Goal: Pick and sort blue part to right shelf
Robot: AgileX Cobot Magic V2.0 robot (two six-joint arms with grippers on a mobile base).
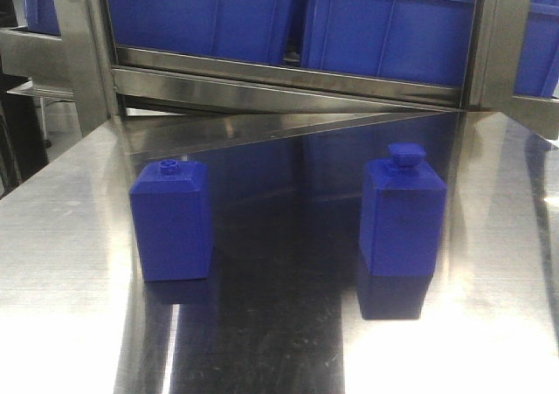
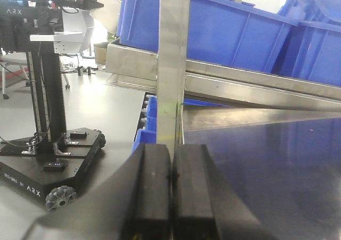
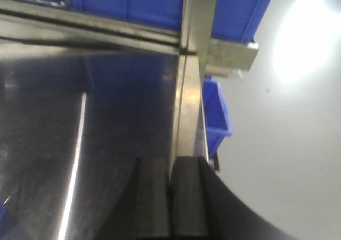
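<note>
Front view: a small blue plastic bottle-shaped block with a wide flat cap (image 1: 403, 219) stands upright at centre right on the shiny steel tabletop (image 1: 498, 324). It is well apart from a shorter blue knob-topped block (image 1: 172, 224) at centre left. Across the top runs the stainless-steel rack shelf (image 1: 288, 86) carrying big blue plastic bins (image 1: 384, 18).

Left wrist view: the left gripper (image 2: 171, 165) sits bottom centre, its black jaws pressed together on nothing.

Right wrist view: the right gripper (image 3: 170, 176), bottom centre, has its jaws likewise closed and empty.

On the table (image 1: 489, 324) stand two blue pieces: one capped blue part (image 1: 403, 219) at 3 o'clock and one shorter knobbed block (image 1: 171, 224) at 9 o'clock. The shelf (image 1: 288, 88) at 12 o'clock shows four blue bins (image 1: 210, 14) and two steel uprights (image 1: 83, 53). There are two grippers, one left gripper (image 2: 170, 181) and one right gripper (image 3: 170, 192).
</note>
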